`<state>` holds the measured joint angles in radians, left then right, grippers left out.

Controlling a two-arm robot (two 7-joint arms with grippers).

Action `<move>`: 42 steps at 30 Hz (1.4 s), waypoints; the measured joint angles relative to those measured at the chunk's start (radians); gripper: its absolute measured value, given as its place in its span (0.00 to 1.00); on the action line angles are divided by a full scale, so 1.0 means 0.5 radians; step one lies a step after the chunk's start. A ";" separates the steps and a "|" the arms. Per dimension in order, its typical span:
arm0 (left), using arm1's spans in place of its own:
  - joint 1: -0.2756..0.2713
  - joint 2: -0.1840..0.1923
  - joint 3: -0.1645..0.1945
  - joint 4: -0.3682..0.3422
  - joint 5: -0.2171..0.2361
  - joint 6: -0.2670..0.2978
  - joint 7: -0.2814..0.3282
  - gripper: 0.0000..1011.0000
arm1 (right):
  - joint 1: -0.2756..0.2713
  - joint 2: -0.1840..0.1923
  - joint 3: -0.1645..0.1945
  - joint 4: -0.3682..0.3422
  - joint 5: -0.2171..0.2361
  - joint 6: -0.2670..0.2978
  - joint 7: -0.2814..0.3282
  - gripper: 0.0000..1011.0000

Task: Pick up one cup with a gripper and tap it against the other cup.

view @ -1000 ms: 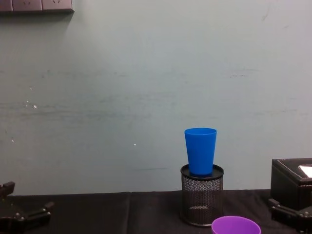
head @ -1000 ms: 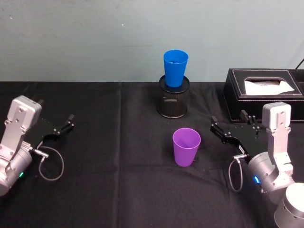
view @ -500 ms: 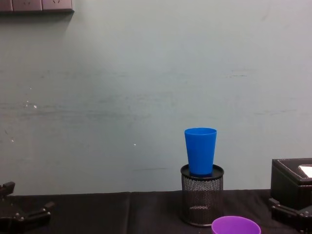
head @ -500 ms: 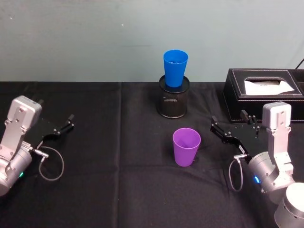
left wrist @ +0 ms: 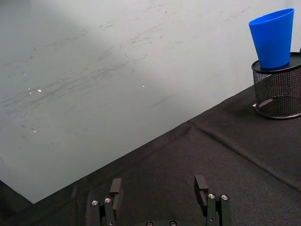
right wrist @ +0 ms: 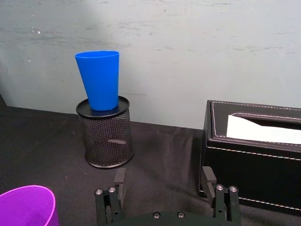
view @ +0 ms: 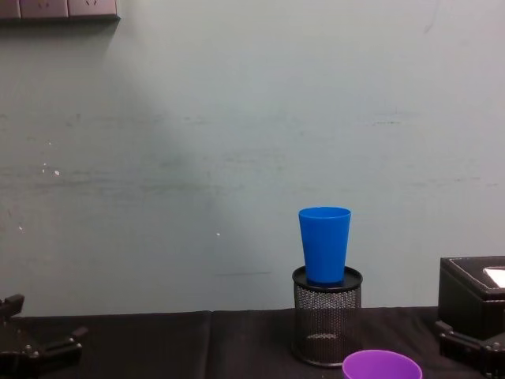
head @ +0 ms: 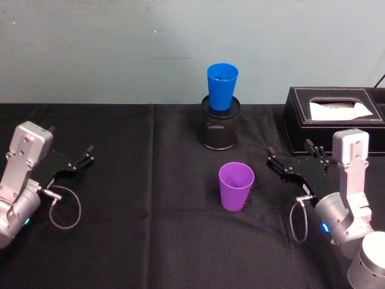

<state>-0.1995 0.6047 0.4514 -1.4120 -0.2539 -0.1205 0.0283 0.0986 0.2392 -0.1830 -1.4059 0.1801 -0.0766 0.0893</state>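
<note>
The purple cup [head: 236, 186] stands upright on the black cloth at mid-table, its rim also low in the chest view [view: 381, 366] and at a corner of the right wrist view [right wrist: 26, 206]. The blue cup [head: 222, 86] sits upright on the flat top of an upturned black mesh holder [head: 219, 129] behind it, near the wall. My right gripper [head: 298, 159] rests open to the right of the purple cup, apart from it, nothing between its fingers [right wrist: 120, 181]. My left gripper [head: 69, 147] is parked open at the far left, empty [left wrist: 158, 187].
A black tissue box [head: 334, 120] stands at the back right, just behind the right gripper. A grey-green wall [view: 237, 142] runs along the table's back edge. A loose cable loop [head: 63, 208] hangs by the left wrist.
</note>
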 joint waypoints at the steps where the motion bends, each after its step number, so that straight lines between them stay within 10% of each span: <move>1: 0.000 0.000 0.000 0.000 0.000 0.000 0.000 0.99 | 0.000 0.000 0.000 0.000 0.000 0.000 0.000 0.99; 42: 0.000 0.000 0.000 0.000 0.000 0.000 0.000 0.99 | 0.000 0.000 0.000 0.000 0.000 0.000 0.000 0.99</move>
<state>-0.1995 0.6047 0.4514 -1.4120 -0.2539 -0.1205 0.0283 0.0985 0.2391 -0.1830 -1.4060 0.1802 -0.0766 0.0894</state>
